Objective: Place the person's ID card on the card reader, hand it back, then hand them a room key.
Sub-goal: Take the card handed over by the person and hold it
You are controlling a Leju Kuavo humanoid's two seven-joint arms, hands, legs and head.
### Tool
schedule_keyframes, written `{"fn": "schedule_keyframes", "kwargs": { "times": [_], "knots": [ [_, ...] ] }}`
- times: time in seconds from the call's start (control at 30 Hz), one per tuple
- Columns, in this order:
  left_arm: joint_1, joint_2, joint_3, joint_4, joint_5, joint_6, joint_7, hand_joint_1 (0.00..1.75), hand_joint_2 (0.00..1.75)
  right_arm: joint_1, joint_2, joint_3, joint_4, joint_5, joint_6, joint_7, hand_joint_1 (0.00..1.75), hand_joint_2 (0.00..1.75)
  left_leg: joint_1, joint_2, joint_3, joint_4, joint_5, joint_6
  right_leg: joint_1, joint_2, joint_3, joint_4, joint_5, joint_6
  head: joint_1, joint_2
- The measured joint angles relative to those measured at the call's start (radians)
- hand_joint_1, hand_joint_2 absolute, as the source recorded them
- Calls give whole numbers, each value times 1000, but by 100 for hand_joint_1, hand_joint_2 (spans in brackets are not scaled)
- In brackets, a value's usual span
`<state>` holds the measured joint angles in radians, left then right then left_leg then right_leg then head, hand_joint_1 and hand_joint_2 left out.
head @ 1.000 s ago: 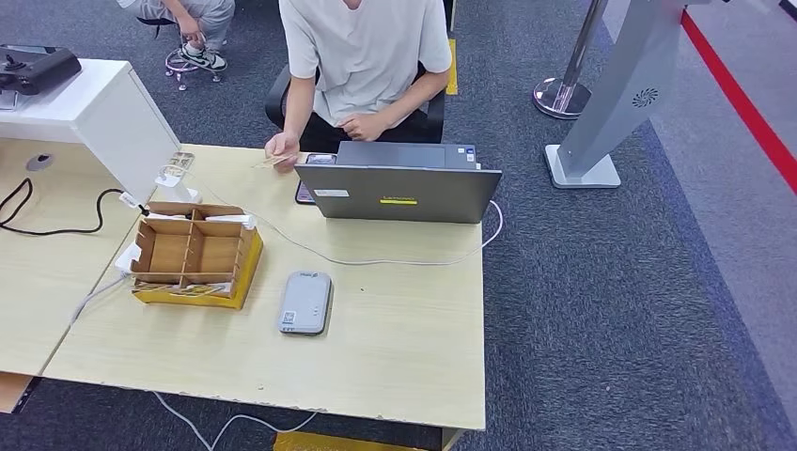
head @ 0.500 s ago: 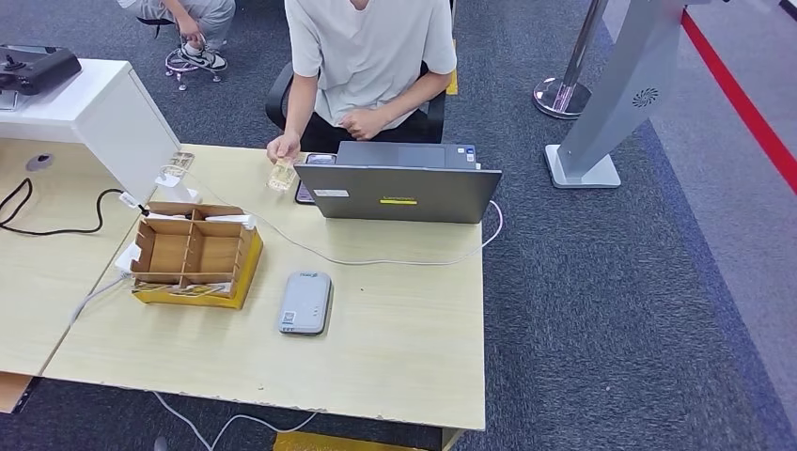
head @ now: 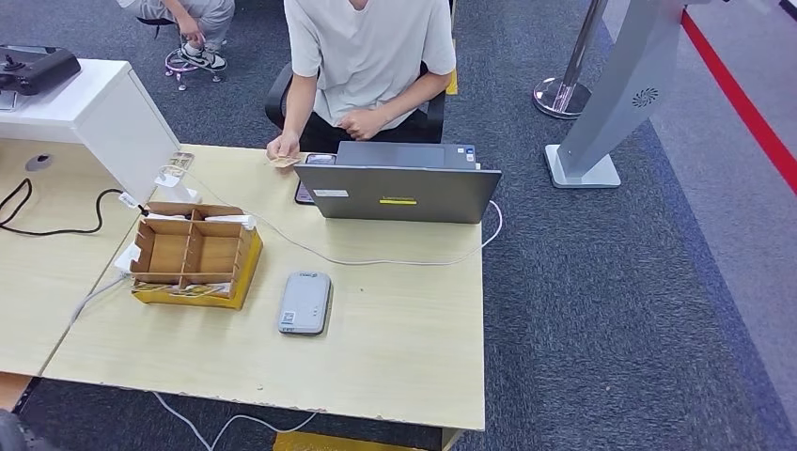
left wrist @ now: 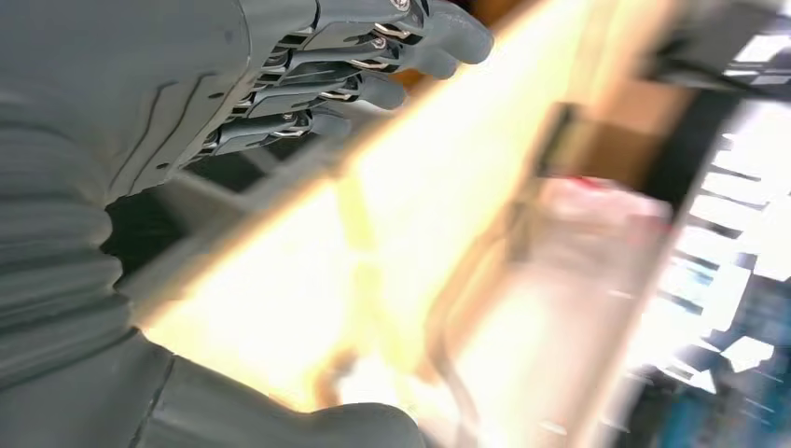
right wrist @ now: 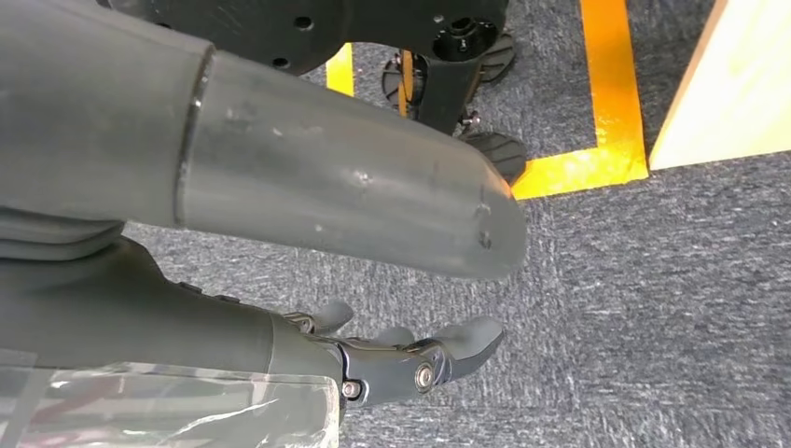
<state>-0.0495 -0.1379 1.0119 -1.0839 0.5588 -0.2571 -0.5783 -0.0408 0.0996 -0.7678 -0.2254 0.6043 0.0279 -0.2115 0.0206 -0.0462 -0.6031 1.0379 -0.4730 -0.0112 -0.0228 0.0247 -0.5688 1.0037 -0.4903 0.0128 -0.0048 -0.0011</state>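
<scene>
From the head view, a pale wood-grain table (head: 395, 348) carries a flat grey rounded-rectangle card reader (head: 305, 302), lying just beside a cardboard divider box (head: 193, 252); a grey laptop (head: 404, 191) stands near the far edge. A seated person's hand (head: 282, 146) pinches a small tan ID card (head: 282, 162) over that far edge, well apart from the reader. In the left wrist view, the left hand (left wrist: 280, 93) shows ribbed grey plastic, dark fingers spread and empty against blurred bright wood. In the right wrist view, the right hand (right wrist: 392, 359) hangs over speckled grey carpet (right wrist: 653, 308), fingers loosely extended, holding nothing.
</scene>
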Motion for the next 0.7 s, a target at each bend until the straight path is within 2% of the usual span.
{"fn": "schedule_keyframes", "kwargs": {
  "times": [0.2,0.3,0.4,0.7],
  "knots": [
    [-50,118,69,-108,18,-115,-44,0,175,-4,0,-8,2,47,11,11,0,0,0,0,1,0,0,-1,0,0,0,0,0,0,-1,0],
    [-77,140,75,-175,-20,-146,-53,0,175,-7,0,-8,5,64,13,17,0,0,0,0,1,0,1,-1,0,0,0,0,0,-1,-1,0],
    [-92,147,55,-231,-78,-121,-50,0,175,-10,0,-8,7,74,14,19,0,0,0,2,1,0,1,-1,0,1,0,0,1,-2,0,0],
    [-171,224,-85,-268,-309,11,-8,0,175,-17,0,-8,10,94,16,22,0,0,0,3,2,0,1,-1,0,2,-1,0,2,-3,1,0]
  ]
}}
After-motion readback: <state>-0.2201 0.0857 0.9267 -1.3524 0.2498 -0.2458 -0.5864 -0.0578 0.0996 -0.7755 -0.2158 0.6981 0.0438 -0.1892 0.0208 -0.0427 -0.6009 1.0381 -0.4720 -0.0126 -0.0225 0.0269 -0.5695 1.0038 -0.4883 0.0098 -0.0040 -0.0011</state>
